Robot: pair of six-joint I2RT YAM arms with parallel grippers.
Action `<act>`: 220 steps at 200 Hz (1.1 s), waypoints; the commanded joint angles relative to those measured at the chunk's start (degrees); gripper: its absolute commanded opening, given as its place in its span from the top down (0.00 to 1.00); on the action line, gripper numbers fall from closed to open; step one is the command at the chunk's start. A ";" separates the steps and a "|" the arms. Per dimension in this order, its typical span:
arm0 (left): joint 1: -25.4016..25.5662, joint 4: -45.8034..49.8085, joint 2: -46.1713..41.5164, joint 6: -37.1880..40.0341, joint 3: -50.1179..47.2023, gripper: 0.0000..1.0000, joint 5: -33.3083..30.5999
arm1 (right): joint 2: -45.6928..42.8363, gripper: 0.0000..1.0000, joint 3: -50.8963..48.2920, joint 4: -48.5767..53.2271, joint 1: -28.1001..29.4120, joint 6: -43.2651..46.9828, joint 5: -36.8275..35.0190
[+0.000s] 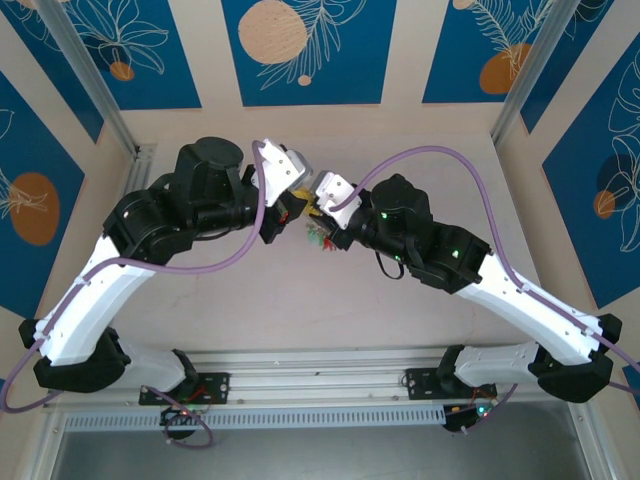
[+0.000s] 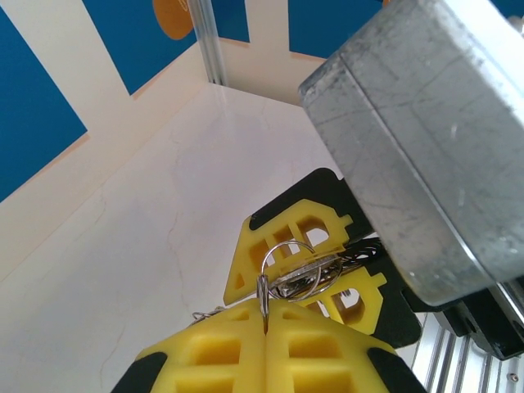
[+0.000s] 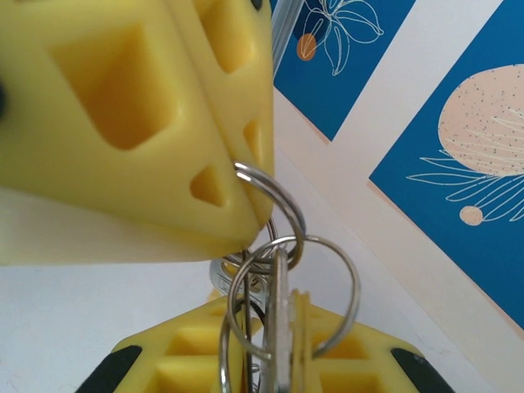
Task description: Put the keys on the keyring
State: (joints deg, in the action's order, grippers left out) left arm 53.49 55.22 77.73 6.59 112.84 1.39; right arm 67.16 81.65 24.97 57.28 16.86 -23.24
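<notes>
At my 9 o'clock, seen from above, the side wall with its blue panels closes that edge, and my left arm leans in from it. The pale table lies bare toward 6 o'clock, down to the metal rail at the near edge. That is the widest free room I have.

My left gripper is pressed together, pinching a small ring that stands upright at its fingertips. I cannot tell whether that ring belongs to the keys or to the keyring.

The keyring hangs off the table at the centre, where both grippers meet. Its green and red tags dangle just toward 6 o'clock of the fingertips. Directly facing me, my right gripper is clamped on the keyring's linked loops. The keys show as a flat silver blade standing upright between its fingers.

A grey metal housing crowds the 1 o'clock side of my left wrist view, close over the rings. A purple cable arches above my right arm, with the right wall at 3 o'clock.
</notes>
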 commanded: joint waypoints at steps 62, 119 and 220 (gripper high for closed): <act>0.82 -5.86 -7.37 7.28 -6.91 1.00 3.14 | -11.07 0.39 1.62 4.97 -3.79 -7.02 17.39; 0.82 -10.40 -12.11 10.05 -12.00 1.00 11.65 | -7.83 0.57 8.88 10.22 -7.58 -12.64 29.74; 0.82 -11.10 -13.66 9.99 -14.10 1.00 12.94 | -2.48 0.64 9.21 9.61 -7.53 -15.81 37.64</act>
State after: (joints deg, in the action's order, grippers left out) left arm 53.74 48.38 65.52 15.59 98.87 12.49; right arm 64.73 90.11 34.81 49.89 2.72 11.05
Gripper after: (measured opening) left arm 0.053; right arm 0.372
